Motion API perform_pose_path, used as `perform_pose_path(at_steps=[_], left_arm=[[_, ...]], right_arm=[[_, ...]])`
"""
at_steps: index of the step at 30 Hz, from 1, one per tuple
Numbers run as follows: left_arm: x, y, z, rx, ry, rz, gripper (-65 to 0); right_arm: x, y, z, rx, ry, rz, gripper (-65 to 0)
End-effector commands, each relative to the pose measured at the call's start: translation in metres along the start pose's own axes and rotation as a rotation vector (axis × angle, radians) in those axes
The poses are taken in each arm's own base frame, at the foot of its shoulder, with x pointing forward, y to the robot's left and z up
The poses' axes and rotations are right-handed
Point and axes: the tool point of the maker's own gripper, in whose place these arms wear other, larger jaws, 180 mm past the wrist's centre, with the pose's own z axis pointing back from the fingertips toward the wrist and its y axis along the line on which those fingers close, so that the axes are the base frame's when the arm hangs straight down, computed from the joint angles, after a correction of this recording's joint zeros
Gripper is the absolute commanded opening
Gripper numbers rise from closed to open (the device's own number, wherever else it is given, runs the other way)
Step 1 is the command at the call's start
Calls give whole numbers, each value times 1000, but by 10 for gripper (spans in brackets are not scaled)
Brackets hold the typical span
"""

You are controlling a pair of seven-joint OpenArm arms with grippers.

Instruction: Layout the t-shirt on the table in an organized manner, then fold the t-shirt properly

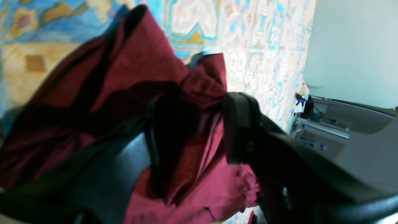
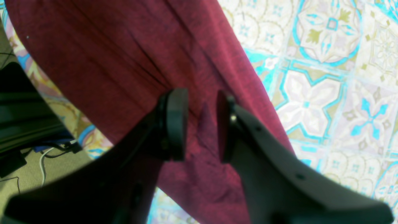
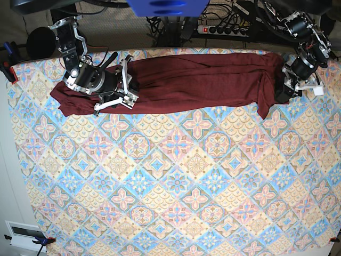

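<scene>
The dark maroon t-shirt [image 3: 197,82] lies stretched in a long band along the far edge of the patterned table [image 3: 176,176]. My right gripper [image 3: 127,88] hovers over its left part, with the jaws [image 2: 202,123] part open and empty. At the shirt's right end is my left gripper [image 3: 285,88]. Its fingers [image 1: 202,124] are part open around a thick bunch of the t-shirt [image 1: 140,62]. One end of the cloth hangs down toward [image 3: 265,109].
A power strip with cables [image 3: 224,29] lies beyond the far edge. Past the table's left edge is black equipment with wires [image 2: 25,124]. A white unit [image 3: 21,232] stands at the front left corner, and grey hardware [image 1: 342,137] is off the table's side.
</scene>
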Motion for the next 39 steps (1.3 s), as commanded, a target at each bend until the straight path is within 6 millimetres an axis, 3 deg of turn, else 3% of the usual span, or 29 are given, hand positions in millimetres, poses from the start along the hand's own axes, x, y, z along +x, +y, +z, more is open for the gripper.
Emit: perform_pose_path(at_steps=[1, 8, 16, 19, 25, 29, 34, 39], left_arm=[[2, -13, -3, -38, -4, -13, -375], [-17, -17, -24, -16, 43, -36, -401], [-14, -27, -19, -79, 33, -79, -650], [-2, -24, 3, -67, -11, -105, -647], [-10, -38, 43, -22, -37, -267, -650], [3, -22, 65, 32, -120, -240, -650], [6, 17, 65, 127, -119, -173, -650], [2, 15, 47, 141, -79, -196, -648]], right_arm=[[10, -6, 5, -15, -36, 13, -495], [10, -5, 5, -14, -36, 13, -495], [9, -4, 5, -12, -35, 12, -495], [9, -4, 5, -13, -35, 11, -495], [10, -6, 5, -17, -37, 13, -495], [10, -6, 5, -17, -37, 13, -495], [10, -6, 5, -17, -37, 13, -495], [10, -5, 5, -14, -37, 13, -495]])
